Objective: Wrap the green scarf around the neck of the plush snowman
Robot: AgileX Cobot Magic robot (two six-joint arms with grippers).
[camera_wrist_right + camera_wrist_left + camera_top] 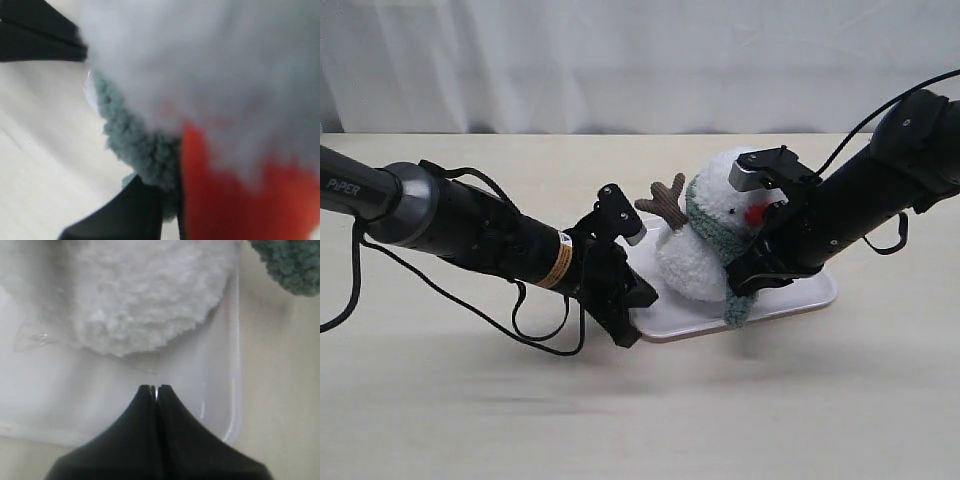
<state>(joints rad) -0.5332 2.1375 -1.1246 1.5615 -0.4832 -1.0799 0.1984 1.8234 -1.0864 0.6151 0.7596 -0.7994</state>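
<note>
**Asker:** Where is the scarf?

**Me:** The scarf (712, 238) is looped round the neck of the snowman (688, 268), in the crease between head and body. One end hangs from the neck toward 6 o'clock and drapes over the near rim of the tray (800, 293).

**Asker:** And the snowman?

**Me:** It lies tilted on the tray, with its head toward 1 o'clock and its base toward 7. Its nose (757, 213) — orange-red — faces 3 o'clock. A brown twig arm (665, 203) sticks out at 10 o'clock.

**Asker:** Your pincers?

**Me:** My right pincer (167, 202) comes in from 3 o'clock, hard up against the face and neck. Its tips are together. The close view is blurred, but it shows a tuft of scarf fleece nipped between them, just beside the nose. My left pincer (154, 389) sits at 8 o'clock of the snowman's body, over the tray floor near the rim. Its tips are pressed together on nothing — they stand just apart from the white fur of the base.

**Asker:** What lies around all that?

**Me:** The tray rests on a pale table (620, 420). A white curtain (620, 60) hangs behind it at 12 o'clock.
</note>
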